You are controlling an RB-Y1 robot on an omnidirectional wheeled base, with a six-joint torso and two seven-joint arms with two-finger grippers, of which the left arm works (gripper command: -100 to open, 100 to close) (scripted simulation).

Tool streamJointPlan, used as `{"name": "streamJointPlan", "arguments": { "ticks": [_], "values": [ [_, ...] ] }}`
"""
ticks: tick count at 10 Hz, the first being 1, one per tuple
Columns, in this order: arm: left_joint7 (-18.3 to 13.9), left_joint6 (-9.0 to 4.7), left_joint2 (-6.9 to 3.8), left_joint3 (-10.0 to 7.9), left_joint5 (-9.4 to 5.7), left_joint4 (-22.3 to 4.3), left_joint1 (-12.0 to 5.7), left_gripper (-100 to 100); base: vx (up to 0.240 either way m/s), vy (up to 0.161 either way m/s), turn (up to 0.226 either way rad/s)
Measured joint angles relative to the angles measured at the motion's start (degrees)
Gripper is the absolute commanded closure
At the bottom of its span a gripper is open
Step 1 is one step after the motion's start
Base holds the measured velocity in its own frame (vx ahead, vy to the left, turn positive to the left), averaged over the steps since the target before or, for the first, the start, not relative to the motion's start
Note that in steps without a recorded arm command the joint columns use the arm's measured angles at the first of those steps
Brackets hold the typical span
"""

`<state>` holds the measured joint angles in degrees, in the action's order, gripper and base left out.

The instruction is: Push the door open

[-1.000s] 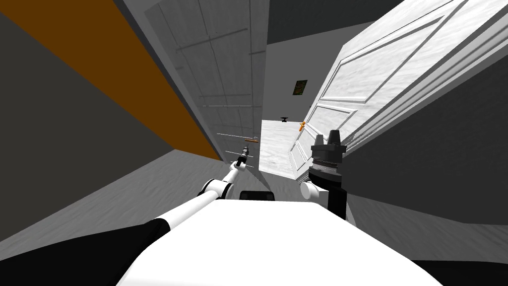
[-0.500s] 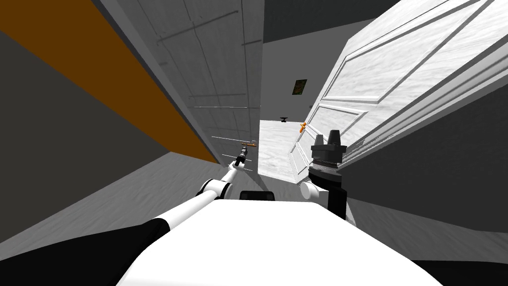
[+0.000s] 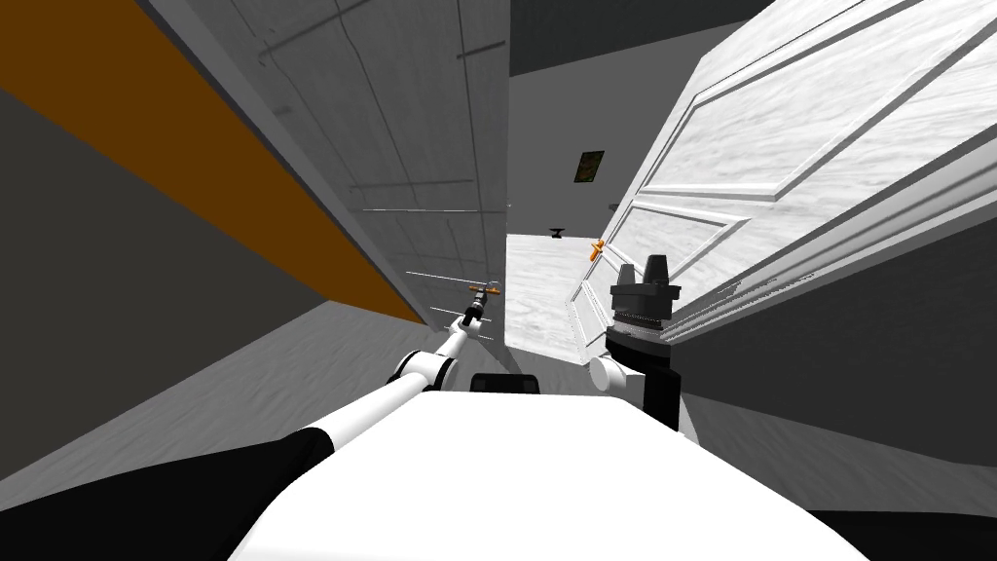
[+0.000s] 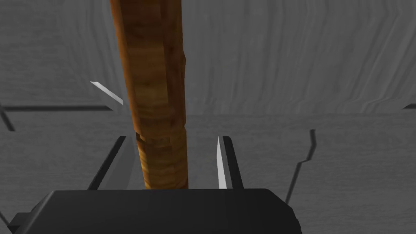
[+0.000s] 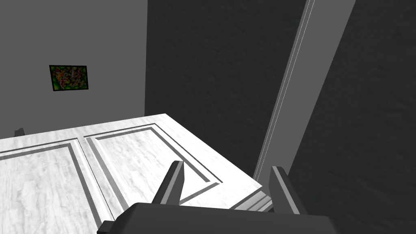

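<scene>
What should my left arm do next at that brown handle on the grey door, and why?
Probably press the left pincer straight forward, pushing the grey door at its brown handle. The handle sits between the open fingers with a gap beside one of them, so nothing is clamped. The hand is right at the door face, so a push there should swing it.

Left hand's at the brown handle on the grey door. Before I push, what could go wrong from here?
1. The left gripper is open around the brown handle, and one finger stands clear of it. A push may slip off and skid along the grey door.
2. The right gripper hangs open close over the white door at its edge. Driving forward could snag it there.
</scene>
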<state>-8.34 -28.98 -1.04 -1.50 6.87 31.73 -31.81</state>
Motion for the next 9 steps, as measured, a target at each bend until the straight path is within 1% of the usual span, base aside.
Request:
{"name": "streamJointPlan", "arguments": {
  "ticks": [4,5,6,7,8,9],
  "values": [
    [-0.02,0.03,-0.05,-0.04,-0.02,0.14,-0.25,100,-0.003,0.002,-0.004],
    [-0.03,0.02,-0.05,-0.04,-0.03,0.14,-0.24,100,0.082,-0.047,0.02],
    [0.15,0.24,-0.11,-0.29,-0.15,0.06,-0.02,100,0.153,-0.104,0.034],
    [0.14,0.93,-0.4,-0.38,-0.22,0.72,0.73,100,0.139,-0.111,0.047],
    [-0.11,1.48,-0.92,-0.38,-0.29,1.49,1.25,100,0.152,-0.104,0.053],
    [0.28,1.08,-1.03,-1.04,-0.54,0.8,0.98,100,0.165,-0.122,0.043]
  ]
}}
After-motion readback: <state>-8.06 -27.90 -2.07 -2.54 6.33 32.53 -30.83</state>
